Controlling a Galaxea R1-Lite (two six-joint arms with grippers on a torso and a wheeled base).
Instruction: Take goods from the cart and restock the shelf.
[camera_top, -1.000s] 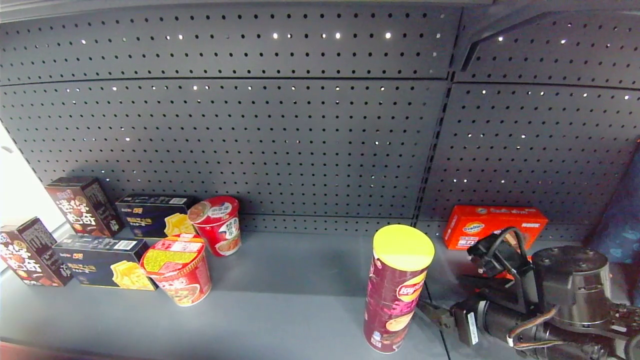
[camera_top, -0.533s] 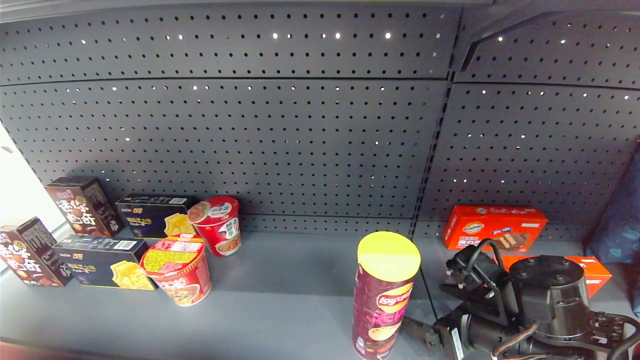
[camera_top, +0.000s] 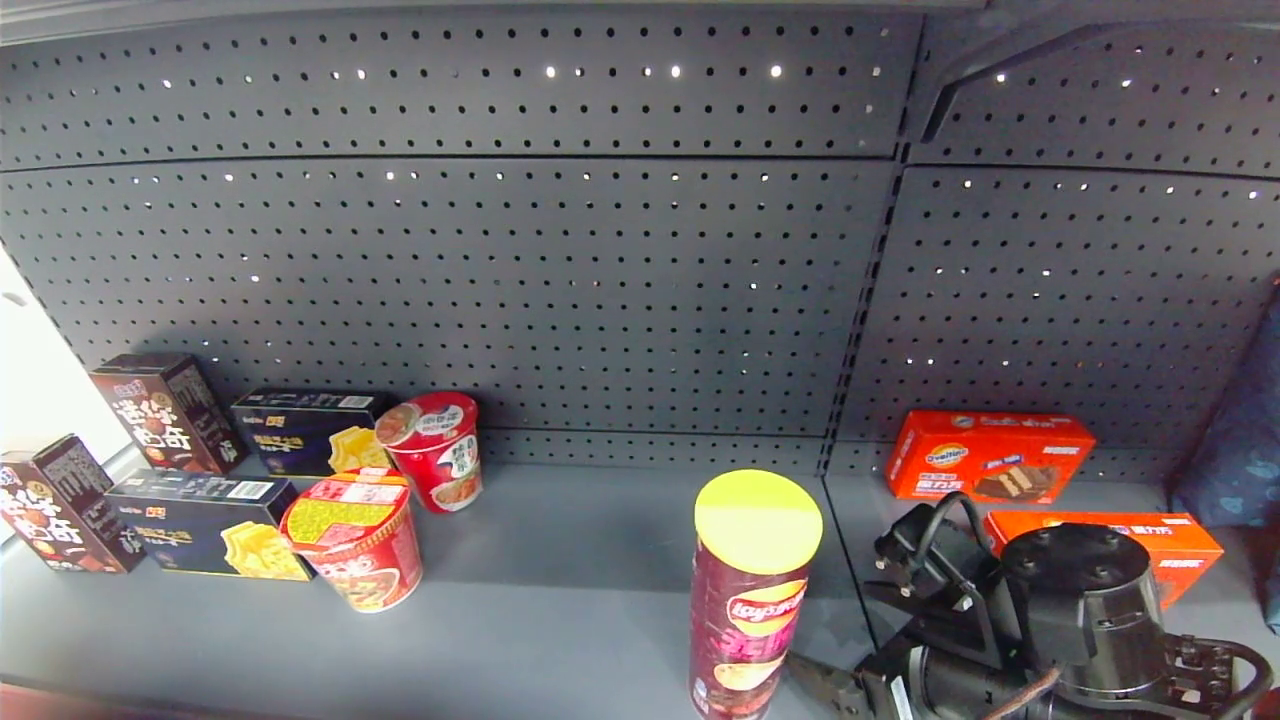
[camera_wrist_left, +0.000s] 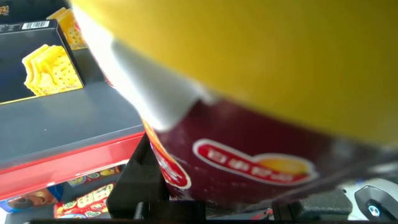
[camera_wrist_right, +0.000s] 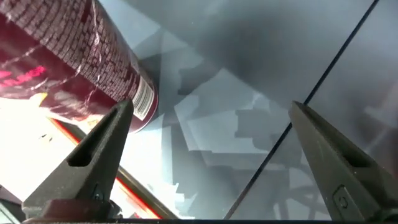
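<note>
— Maroon chip can, yellow lid: location?
— Head view: upright at shelf front. Left wrist: its lid and upper side close up. Right wrist: right gripper spread, can outside.
— Handling?
— Likely light, stiff, slick; hold mid-body.

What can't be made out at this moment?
Chips can: base cut off by head view's bottom edge; whether it rests on the shelf is unclear.
Left wrist view: can too close, blurred; any grip on it hidden.
Front orange box: partly behind the right arm.
</note>
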